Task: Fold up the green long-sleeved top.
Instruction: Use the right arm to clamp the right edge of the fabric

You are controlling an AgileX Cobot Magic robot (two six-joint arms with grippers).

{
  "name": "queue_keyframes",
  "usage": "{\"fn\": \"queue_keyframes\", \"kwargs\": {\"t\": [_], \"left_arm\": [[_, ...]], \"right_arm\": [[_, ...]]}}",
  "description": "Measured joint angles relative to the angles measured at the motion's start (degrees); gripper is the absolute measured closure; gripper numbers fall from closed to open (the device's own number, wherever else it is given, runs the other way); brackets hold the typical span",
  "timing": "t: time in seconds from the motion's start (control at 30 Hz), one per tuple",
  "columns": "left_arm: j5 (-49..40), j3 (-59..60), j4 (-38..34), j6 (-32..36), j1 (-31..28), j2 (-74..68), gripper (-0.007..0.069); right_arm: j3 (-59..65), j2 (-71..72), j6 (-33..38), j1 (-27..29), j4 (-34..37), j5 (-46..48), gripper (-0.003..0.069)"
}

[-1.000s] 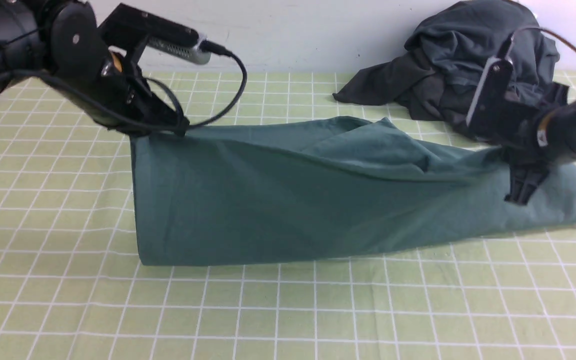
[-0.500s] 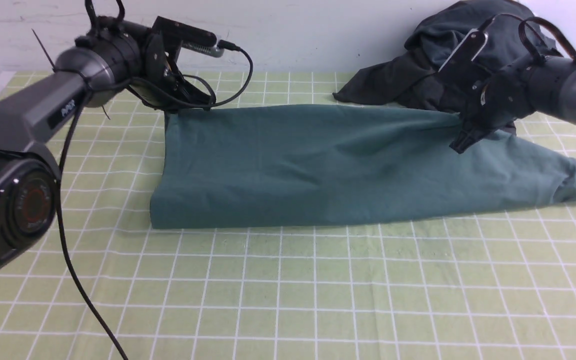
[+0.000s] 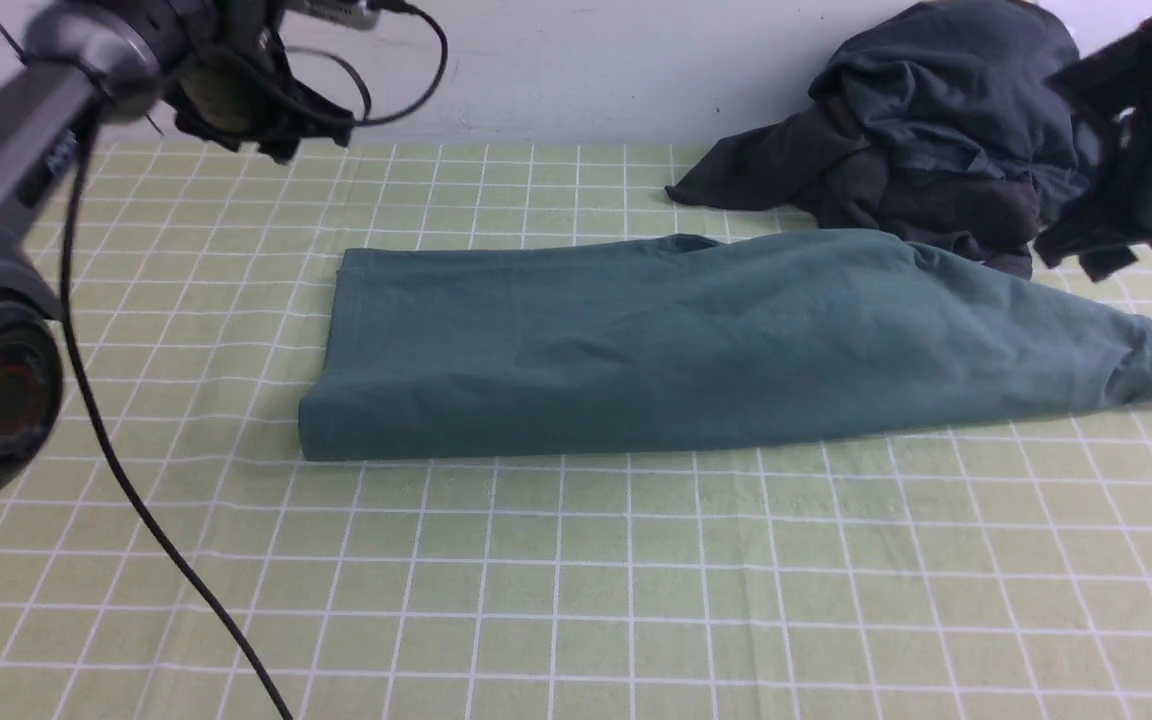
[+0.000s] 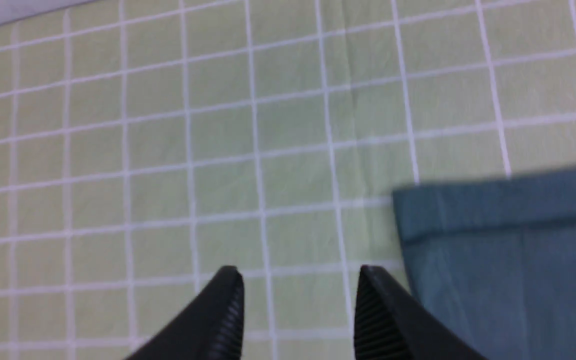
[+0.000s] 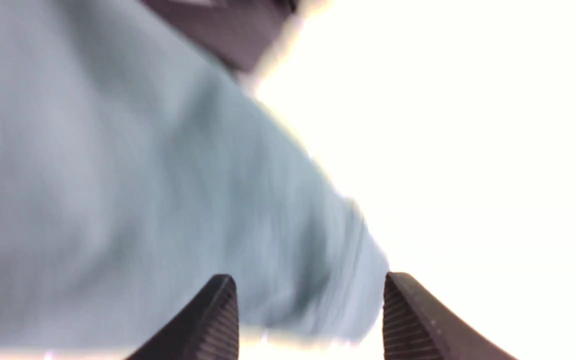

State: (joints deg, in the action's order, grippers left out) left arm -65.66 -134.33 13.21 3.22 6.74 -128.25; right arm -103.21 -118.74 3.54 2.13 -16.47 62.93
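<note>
1. A light green tablecloth point(image 4: 218, 150) with a grid of thin white lines fills most of the frame.
2. At the lower centre of the frame is the left gripper point(image 4: 299, 272). Its two black fingers point(image 4: 218, 320) stand apart, with ribbed inner faces, and only bare tablecloth shows between them.
3. A corner of the green long-sleeved top point(image 4: 513, 260) lies flat on the tablecloth in the lower right of the frame. A stitched hem band point(image 4: 508, 205) runs along its left edge.
4. The finger nearer to the top overlaps its side edge in the picture; whether it touches the fabric, I cannot tell.
5. A pale grey strip point(image 4: 13, 10) crosses the upper left corner of the frame.
</note>
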Motion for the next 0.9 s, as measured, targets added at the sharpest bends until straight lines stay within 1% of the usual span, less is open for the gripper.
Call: {"fn": "queue_keyframes", "kwargs": {"t": [0.07,0.1,0.2,0.27,0.3,0.37,0.4,0.43,0.5,0.53,0.57,0.6,0.63,0.7,0.73,0.8,0.83,0.87,0.9], "left_arm": [[-3.9,0.12,-3.66,4.87,-0.68,4.92,0.0376],[-4.31,0.18,-4.18,5.24,-0.9,6.11,0.0382],[-5.38,3.82,-14.3,9.43,-2.96,16.49,0.0448],[-5.53,7.36,-18.29,10.69,-3.82,22.7,0.0479],[-5.54,8.3,-18.64,10.96,-3.88,23.3,0.0484],[-5.99,15.72,-22.35,12.54,-3.99,31.51,0.0519],[-5.99,16.36,-22.35,12.68,-3.99,31.51,0.0522],[-6.29,21.87,-24.33,13.78,-3.99,36.36,0.0536],[-6.36,29.12,-25.03,14.21,-3.99,40.93,0.0546],[-6.36,29.85,-25.02,14.21,-3.99,41.94,0.0546],[-6.36,35.7,-24.96,14.27,-3.99,45.92,0.0547],[-6.36,36.42,-24.88,14.27,-3.99,46.44,0.0547],[-6.36,42.13,-24.31,14.27,-3.99,50.57,0.055],[-6.41,48.91,-22.78,14.27,-3.99,55.44,0.0553],[-6.36,51.52,-21.66,14.27,-3.99,58.22,0.0553],[-6.24,57.38,-18.27,13.69,-3.99,63.19,0.0552],[-6.18,58.69,-17.59,13.38,-3.99,64.27,0.0552],[-5.69,64.04,-15.28,11.75,-3.99,68.03,0.0552],[-4.71,67.49,-13.21,10.45,-3.99,71.21,0.0552]], "right_arm": [[0.07,-0.2,1.74,3.62,7.2,2.74,0.0286],[0.07,-0.21,2.05,4.41,8.79,3.16,0.0286],[0.07,-1.33,3.2,10.27,19.47,2.1,0.0276],[0.07,-2.62,2.74,11.98,21.4,0.73,0.0257],[0.07,-2.78,2.6,12.14,21.52,0.51,0.0251],[0.07,-5.43,0.88,13.36,22.48,-0.63,0.0211],[0.07,-5.43,0.88,13.43,22.52,-0.73,0.0208],[0.07,-7.49,0.0,13.5,23.19,-1.12,0.0187],[0.07,-9.51,-0.05,13.56,25.28,-1.63,0.0179],[0.07,-9.93,0.01,13.56,25.54,-1.63,0.0179],[0.07,-11.3,0.56,13.56,27.02,-1.78,0.0188],[-0.11,-11.35,0.64,13.56,27.09,-1.84,0.0193],[-0.26,-11.5,1.76,13.56,28.16,-2.51,0.0224],[-0.58,-11.55,2.73,13.46,28.67,-2.47,0.0306],[-0.82,-11.54,3.47,13.43,28.73,-2.17,0.035],[-1.79,-11.01,4.9,13.43,28.47,-1.06,0.0462],[-2.07,-10.83,5.2,13.43,28.24,-0.7,0.0488],[-3.35,-9.83,6.13,13.62,27.26,0.69,0.058],[-5.03,-8.69,6.61,13.85,26.58,2.14,0.0615]]}}
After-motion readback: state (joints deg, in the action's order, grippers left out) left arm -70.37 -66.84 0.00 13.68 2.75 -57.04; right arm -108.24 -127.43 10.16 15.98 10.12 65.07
